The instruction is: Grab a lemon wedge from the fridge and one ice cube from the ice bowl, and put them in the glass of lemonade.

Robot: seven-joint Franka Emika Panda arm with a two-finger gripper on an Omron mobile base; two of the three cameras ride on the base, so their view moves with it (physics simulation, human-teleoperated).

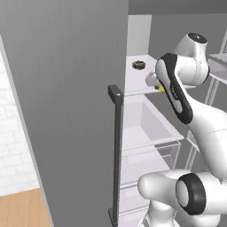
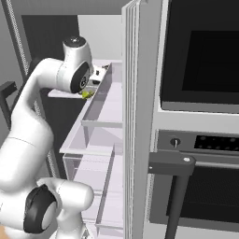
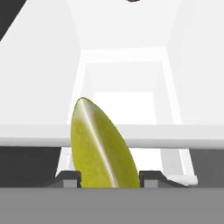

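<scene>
We see the fridge (image 1: pixel 66 111) door standing open on the left, a small dark round object (image 1: pixel 138 64) on its white shelf (image 1: pixel 133 84), and our pincer (image 3: pixel 104 178) gripping the lemon wedge (image 3: pixel 99 146) just above that shelf's edge.

lemon wedge (image 3: pixel 101 146): yellow-green, curved, standing on end between the two finger tips, over the front edge of a white shelf
fridge (image 1: pixel 66 111): grey, door open

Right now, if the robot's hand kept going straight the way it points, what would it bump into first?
The hand already grips the lemon wedge. Straight ahead lies the white fridge shelf edge, then the clear drawer beyond. Probably the shelf first, though depth is hard to judge.
</scene>
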